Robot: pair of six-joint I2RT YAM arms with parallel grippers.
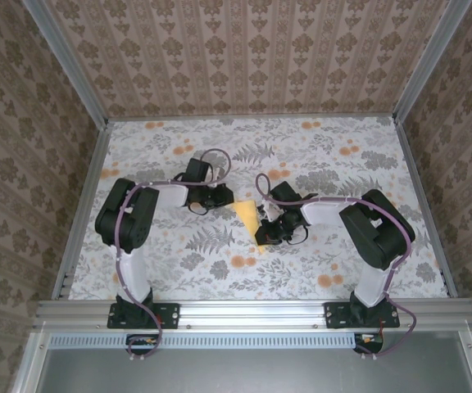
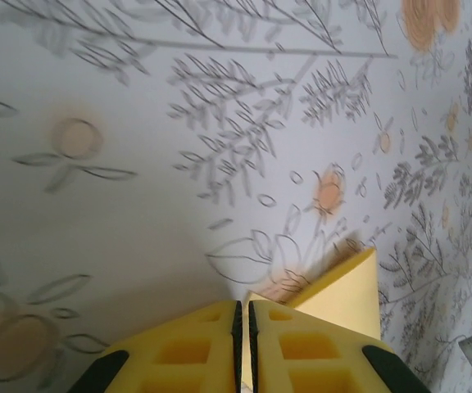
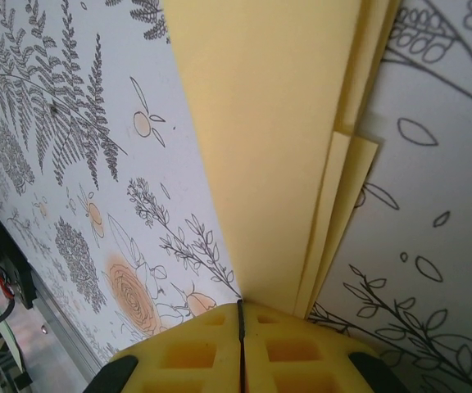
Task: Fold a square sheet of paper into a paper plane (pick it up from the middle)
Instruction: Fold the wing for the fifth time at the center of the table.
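Observation:
The pale-yellow sheet of paper [image 1: 246,214] is folded into a pointed, layered wedge and lies between my two grippers at the table's middle. In the top view my left gripper [image 1: 221,199] meets its left corner and my right gripper [image 1: 261,228] its near right end. In the left wrist view the yellow fingers [image 2: 195,348] stand almost together, close to a corner of the paper [image 2: 342,291], which fans out to the right. In the right wrist view the gripper [image 3: 240,304] is shut on the paper [image 3: 269,139], and several stacked layers show along its right edge.
The table carries a white cloth printed with grey ferns and orange flowers [image 1: 238,260]. Aluminium rails [image 1: 244,309] frame it at the front and sides, and patterned walls stand behind. Both arm bases sit at the near edge.

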